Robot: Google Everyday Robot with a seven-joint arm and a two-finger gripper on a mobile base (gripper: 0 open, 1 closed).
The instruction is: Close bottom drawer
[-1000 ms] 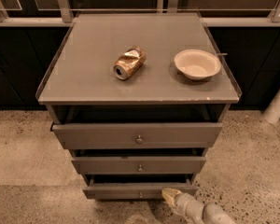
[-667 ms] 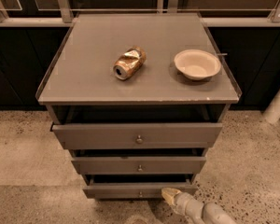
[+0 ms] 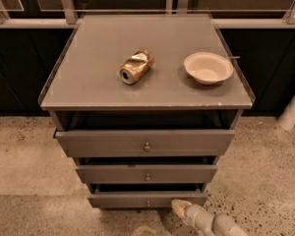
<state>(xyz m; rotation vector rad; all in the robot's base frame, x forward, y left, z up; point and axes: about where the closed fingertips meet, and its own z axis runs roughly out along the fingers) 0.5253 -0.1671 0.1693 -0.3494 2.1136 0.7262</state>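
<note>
— Fingers (image 3: 179, 206) first: how do they stand?

— Pressed together into one tan tip, as far as I can judge, with nothing held. The gripper (image 3: 181, 208) sits low over the speckled floor (image 3: 265, 181), just beside the right end of the bottom drawer (image 3: 137, 199); whether it touches the front, I cannot tell.

— And the drawer itself?

— Lowest of three in the grey cabinet (image 3: 147, 90), and pulled out, with a dark gap showing above its front and its knob (image 3: 148, 203) facing us.

— So how far along?

— I'd say the approach is made, but the push is not. Most of the closing stroke is left.
</note>
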